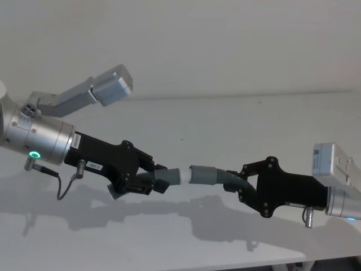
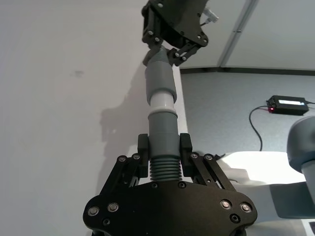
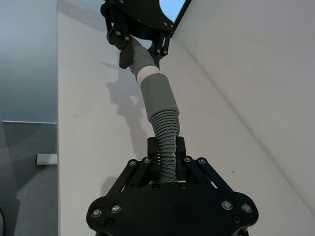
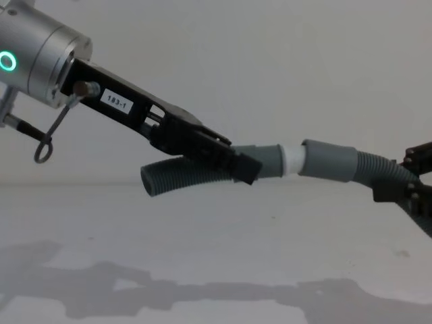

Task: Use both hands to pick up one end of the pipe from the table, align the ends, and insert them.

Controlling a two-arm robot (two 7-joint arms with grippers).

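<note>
Left tool [image 1: 148, 182]: pinching the spigot-tipped pipe piece [image 4: 196, 174] just behind its smooth cuff, giving firm control of the white tip [image 1: 183, 175]. Piece held in the air above the bench [image 1: 225, 118], its ribbed dark grey tail curving free behind the jaws. Joint: white tip partly entered in the socket cuff [image 1: 206, 174], a white band exposed; judged not fully seated. Right tool [image 1: 243, 183]: clamped on the ribbed hose of the socket piece [image 3: 162, 118], opposing the push.

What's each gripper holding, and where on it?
Left gripper: spigot hose piece, at cuff and ribs. Right gripper: socket hose piece, on its ribbed section.
</note>
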